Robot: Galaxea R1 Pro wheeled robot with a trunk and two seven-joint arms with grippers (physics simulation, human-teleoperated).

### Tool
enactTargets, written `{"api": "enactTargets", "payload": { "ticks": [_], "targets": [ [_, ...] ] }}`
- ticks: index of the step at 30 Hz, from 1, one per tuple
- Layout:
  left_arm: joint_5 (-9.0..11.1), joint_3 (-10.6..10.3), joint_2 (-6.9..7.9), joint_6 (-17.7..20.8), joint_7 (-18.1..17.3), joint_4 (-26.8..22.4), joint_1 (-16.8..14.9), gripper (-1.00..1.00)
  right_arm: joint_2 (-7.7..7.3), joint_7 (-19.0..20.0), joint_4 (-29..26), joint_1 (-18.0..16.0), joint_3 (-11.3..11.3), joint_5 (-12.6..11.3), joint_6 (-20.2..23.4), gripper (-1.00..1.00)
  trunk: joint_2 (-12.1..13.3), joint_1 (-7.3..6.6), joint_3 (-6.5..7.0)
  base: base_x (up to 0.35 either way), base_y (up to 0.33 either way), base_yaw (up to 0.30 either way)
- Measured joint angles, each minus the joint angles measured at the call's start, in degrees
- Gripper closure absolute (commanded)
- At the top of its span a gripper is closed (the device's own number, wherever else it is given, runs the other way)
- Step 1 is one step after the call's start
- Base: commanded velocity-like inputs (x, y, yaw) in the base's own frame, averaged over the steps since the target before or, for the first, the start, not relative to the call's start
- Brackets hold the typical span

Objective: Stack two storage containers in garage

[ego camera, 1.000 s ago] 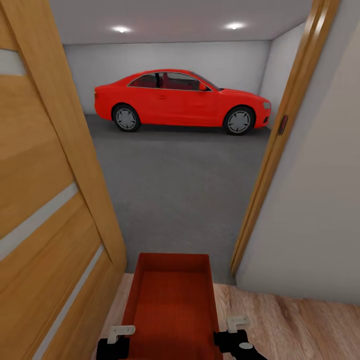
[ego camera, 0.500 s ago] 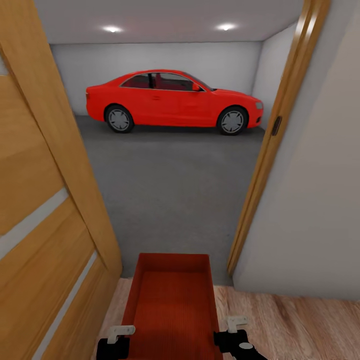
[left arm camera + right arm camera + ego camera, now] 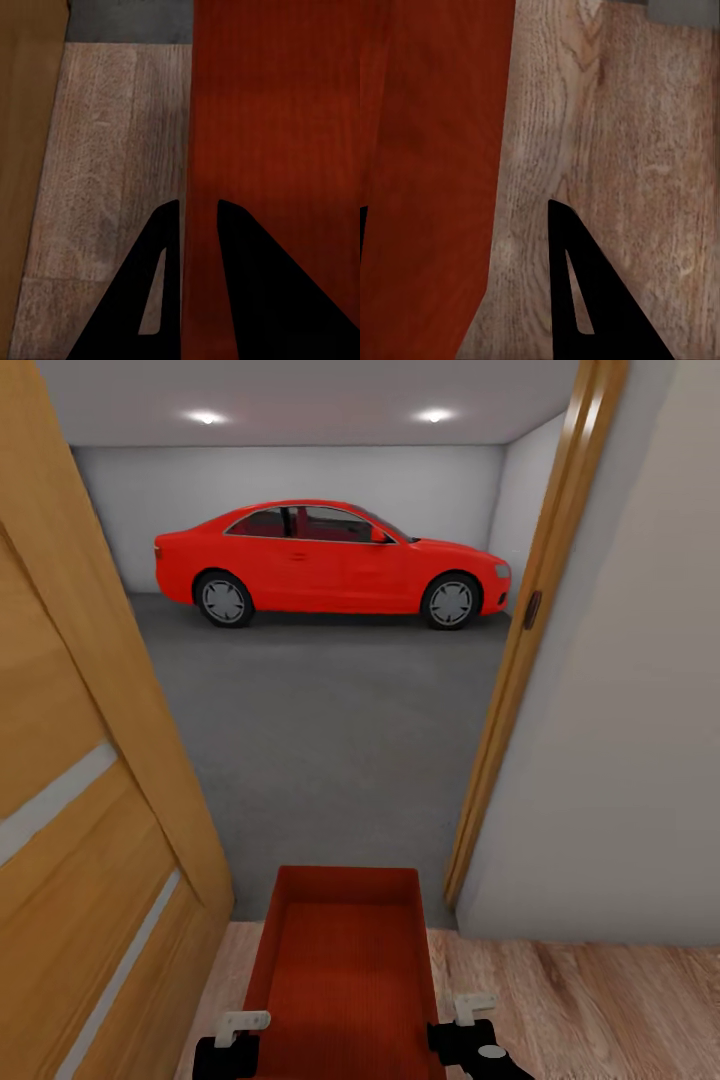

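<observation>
**Carrying one container through the garage doorway**

We are holding one storage container (image 3: 345,970) in front of the trunk, over the wood-plank floor (image 3: 580,1000) at the threshold. The left gripper (image 3: 232,1032) is clamping the container's left wall: in the left wrist view its two fingers (image 3: 161,247) are straddling that wall (image 3: 196,150), one on each side. The right gripper (image 3: 468,1020) is sitting at the right wall; in the right wrist view one finger (image 3: 577,277) is showing outside the wall, and the other is only just showing at the frame edge, so we are judging it clamped likewise. The second container is not among what we are seeing here.

Ahead, the open wooden door (image 3: 90,780) is standing close on the left and the door frame (image 3: 520,650) on the right. To do this step well, we are advising a straight, centred passage, keeping the container level and clear of both. Beyond lies the concrete floor (image 3: 340,740), the set-down area, with the red car (image 3: 330,560) well apart at the far wall.
</observation>
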Motion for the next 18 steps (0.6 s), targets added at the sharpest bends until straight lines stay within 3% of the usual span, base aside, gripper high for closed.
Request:
{"api": "enactTargets", "payload": {
  "ticks": [7, 18],
  "targets": [
    [0.03, -0.01, 0.01, 0.00, 0.01, -0.02, 0.01, 1.00, 0.03, -0.03, 0.00, -0.01, -0.04, 0.03, -0.01, 1.00, 0.00, 0.00, 0.06, 0.000, 0.000, -0.182],
    [0.00, 0.01, 0.01, 0.01, 0.02, -0.03, 0.01, 1.00, 0.06, -0.05, 0.02, -0.01, -0.06, 0.03, -0.01, 1.00, 0.00, 0.00, 0.06, 0.004, 0.020, -0.020]
  ]
}}
